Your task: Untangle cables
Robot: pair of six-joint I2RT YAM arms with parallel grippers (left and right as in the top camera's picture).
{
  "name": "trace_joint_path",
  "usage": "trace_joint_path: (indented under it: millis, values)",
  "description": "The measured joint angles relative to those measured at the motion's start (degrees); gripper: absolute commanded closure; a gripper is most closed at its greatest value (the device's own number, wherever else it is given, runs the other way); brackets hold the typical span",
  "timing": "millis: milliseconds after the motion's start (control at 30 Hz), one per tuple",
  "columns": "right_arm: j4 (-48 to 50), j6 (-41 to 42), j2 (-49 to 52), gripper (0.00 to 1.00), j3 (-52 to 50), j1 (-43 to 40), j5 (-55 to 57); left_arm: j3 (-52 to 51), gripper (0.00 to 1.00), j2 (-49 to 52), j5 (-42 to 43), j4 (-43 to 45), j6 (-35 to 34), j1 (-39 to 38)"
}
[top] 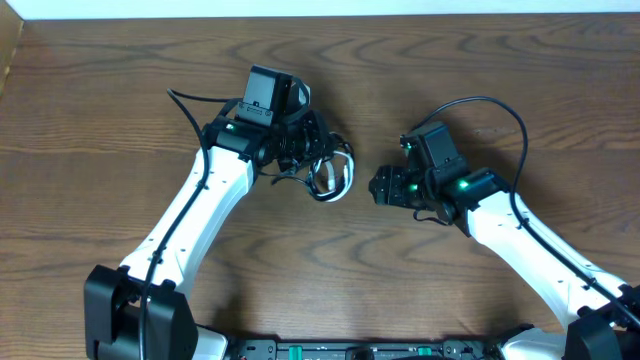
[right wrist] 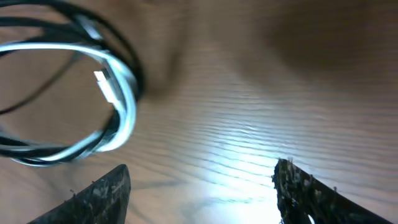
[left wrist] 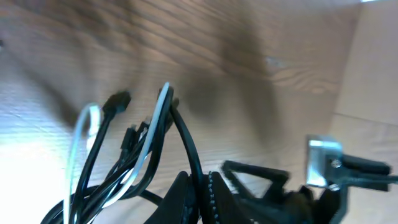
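A tangled coil of the black cable (top: 318, 150) and the white cable (top: 340, 182) hangs at the table's middle. My left gripper (top: 300, 150) is shut on a black cable strand (left wrist: 189, 152), which rises from between its fingers (left wrist: 217, 199). White loops (left wrist: 158, 118) twist with black ones beside it, and a black plug end (left wrist: 117, 101) sticks up. My right gripper (top: 382, 186) stands open just right of the coil, with nothing between its fingers (right wrist: 99, 196). The white cable loop (right wrist: 121, 99) and the black cable (right wrist: 106, 28) lie ahead and to its left.
The wooden table (top: 100, 100) spreads all round the arms. A thick black robot wire (top: 500, 110) arcs over the right arm. A pale wall strip (top: 320, 8) runs along the far edge.
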Motion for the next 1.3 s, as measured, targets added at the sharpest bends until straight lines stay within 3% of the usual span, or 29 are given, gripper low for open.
trace_joint_path:
  millis: [167,233,500,700,900,1300]
  values:
    - [-2.3,-0.6,0.0,0.29,0.0,-3.0,1.2,0.0,0.92,1.9,-1.3,-0.4,4.4,-1.8]
    - [-3.1,-0.9,0.0,0.29,0.0,-4.7,1.6,0.0,0.78,4.0,-1.4,-0.5,5.3,-3.3]
    - [-4.3,-2.1,0.0,0.28,0.0,-7.0,2.4,0.0,0.45,10.4,-1.5,-0.7,8.1,-6.3]
    - [-4.5,-2.6,0.0,0.27,0.0,-7.0,2.7,0.0,0.44,10.4,-1.8,-2.9,13.5,-3.6]
    - [-4.5,-2.9,0.0,0.26,0.0,-7.0,3.8,0.0,0.44,10.4,-10.7,-10.5,15.0,0.0]
    - [-4.5,-3.0,0.0,0.25,0.0,-7.0,5.3,0.0,0.5,18.8,-15.3,-6.7,13.6,-1.3]
